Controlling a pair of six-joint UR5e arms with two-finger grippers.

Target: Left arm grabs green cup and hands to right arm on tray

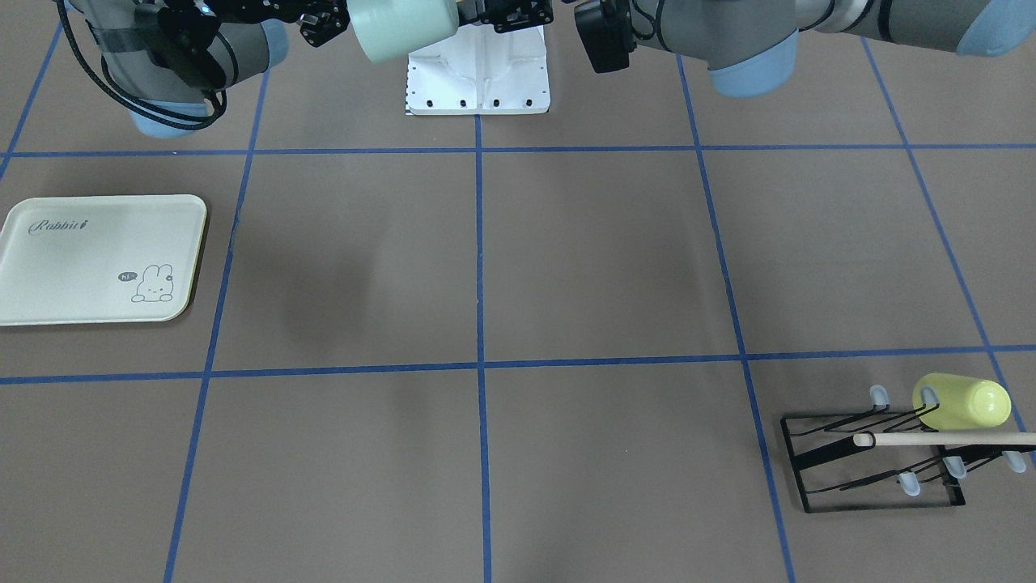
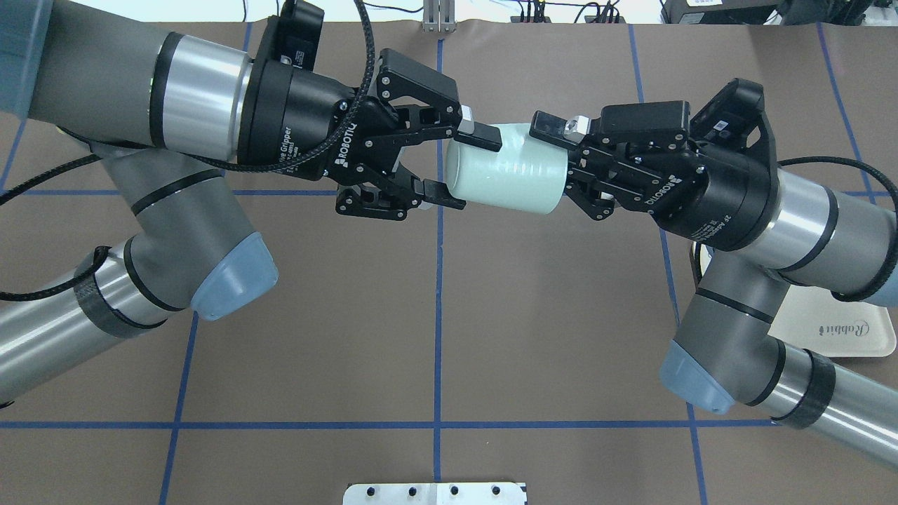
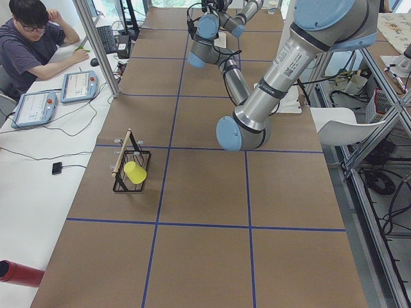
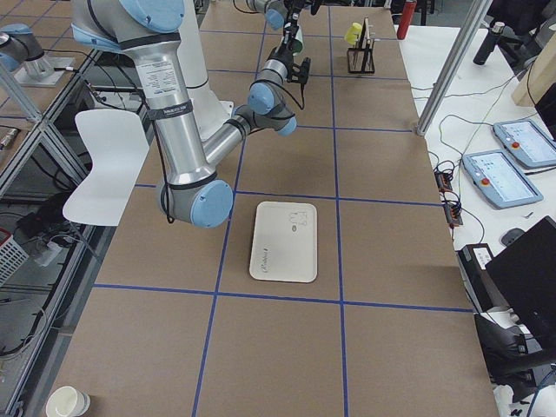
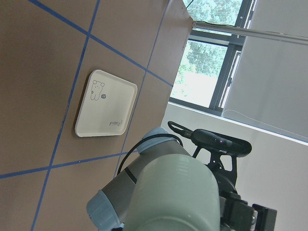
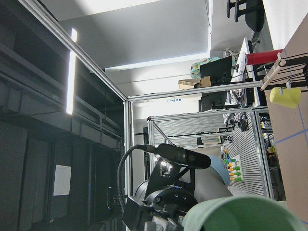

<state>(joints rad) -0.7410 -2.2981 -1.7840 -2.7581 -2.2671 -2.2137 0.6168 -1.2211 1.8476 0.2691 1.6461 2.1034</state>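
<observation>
The pale mint-green cup [image 2: 506,175] hangs on its side high above the table, between the two grippers. My left gripper [image 2: 471,172] comes in from the left, with one finger over the cup's left end and one under it, both touching it. My right gripper [image 2: 558,167] is closing on the cup's right end from the other side. In the front view the cup [image 1: 401,28] is at the top edge. It fills the bottom of the left wrist view [image 5: 178,192] and the right wrist view [image 6: 240,214]. The cream Rabbit tray [image 1: 105,259] lies empty on the table below the right arm.
A black wire rack [image 1: 874,465] with a wooden bar holds a yellow-green cup [image 1: 963,402] on my left side, near the operators' edge. The white base plate [image 1: 477,77] is between the arms. A person [image 3: 32,38] sits at a side desk.
</observation>
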